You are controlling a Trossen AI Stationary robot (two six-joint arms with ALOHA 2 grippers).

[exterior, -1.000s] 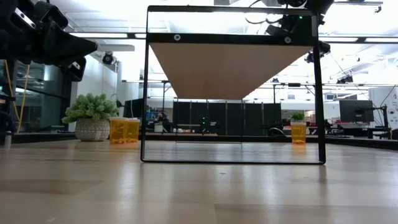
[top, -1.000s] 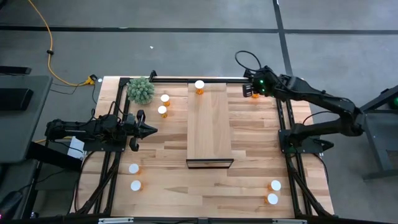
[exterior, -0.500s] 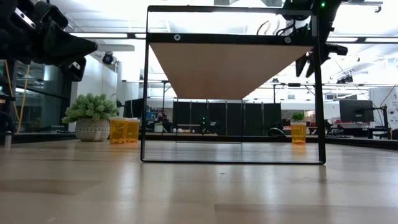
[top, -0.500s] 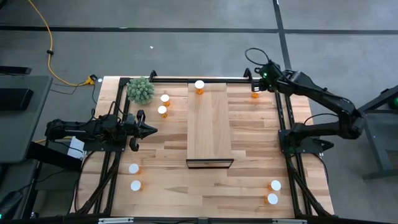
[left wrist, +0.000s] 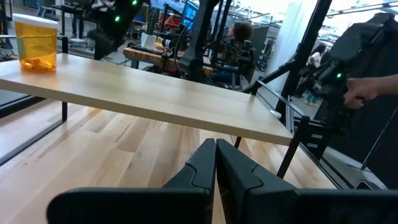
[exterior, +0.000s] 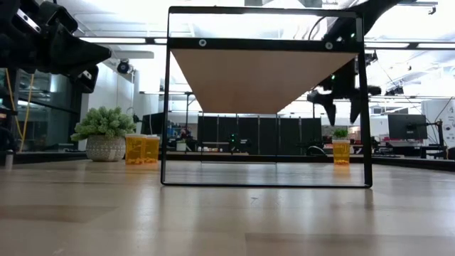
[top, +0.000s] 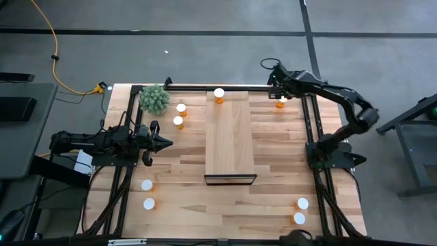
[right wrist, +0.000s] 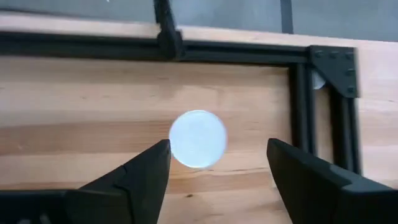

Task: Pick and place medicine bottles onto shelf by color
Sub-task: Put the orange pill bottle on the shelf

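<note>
Several orange medicine bottles with white caps stand on the table: two (top: 179,115) by the plant, two (top: 147,194) near left, two (top: 300,210) near right, one (top: 280,102) far right. Another bottle (top: 218,94) stands on the far end of the pale wooden shelf (top: 230,137). My right gripper (right wrist: 217,146) hangs open above the far-right bottle's cap (right wrist: 198,138), pointing steeply down, with one finger on either side and clear of it; the low view shows it (exterior: 340,107) well above that bottle (exterior: 341,151). My left gripper (top: 164,142) is shut and level left of the shelf.
A green plant (top: 154,100) in a pot stands at the far left corner. Dark frame rails (right wrist: 298,112) run along the table's far and right edges close to the far-right bottle. The shelf's dark metal legs (exterior: 366,107) stand just beside my right gripper in the low view.
My right gripper has come down toward the far-right bottle, tipped from a downward slant to steeply downward, and opened. My left arm has kept still.
</note>
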